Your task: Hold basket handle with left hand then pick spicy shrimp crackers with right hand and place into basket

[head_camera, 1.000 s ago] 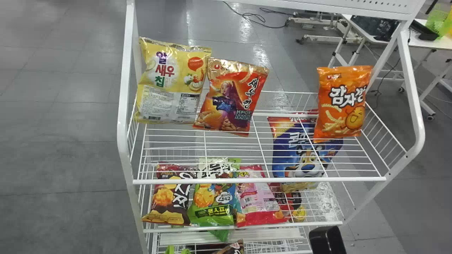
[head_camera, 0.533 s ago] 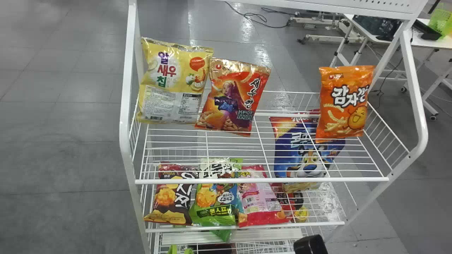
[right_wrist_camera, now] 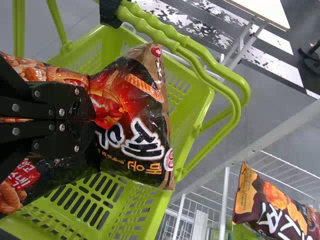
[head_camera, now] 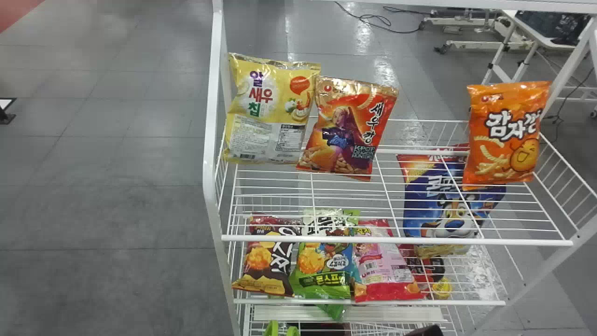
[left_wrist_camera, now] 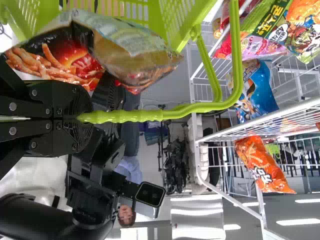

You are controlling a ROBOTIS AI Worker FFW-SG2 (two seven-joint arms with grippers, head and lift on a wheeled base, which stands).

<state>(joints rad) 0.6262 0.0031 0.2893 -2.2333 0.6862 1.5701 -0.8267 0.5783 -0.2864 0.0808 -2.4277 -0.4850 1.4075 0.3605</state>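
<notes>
While the green basket (right_wrist_camera: 200, 95) is waiting beyond the right claw (right_wrist_camera: 89, 120), that claw is pinching the shrimp crackers bag (right_wrist_camera: 137, 132) before the basket's mouth, long axis running roughly along the fingers; the left claw (left_wrist_camera: 84, 118) is gripping the handle (left_wrist_camera: 150, 116), so the nearer right is seemingly needing only lowering.

On white wire rack (head_camera: 396, 241), yellow bag (head_camera: 268, 123) beside red bag (head_camera: 345, 133), orange bag (head_camera: 506, 135) apart.
</notes>
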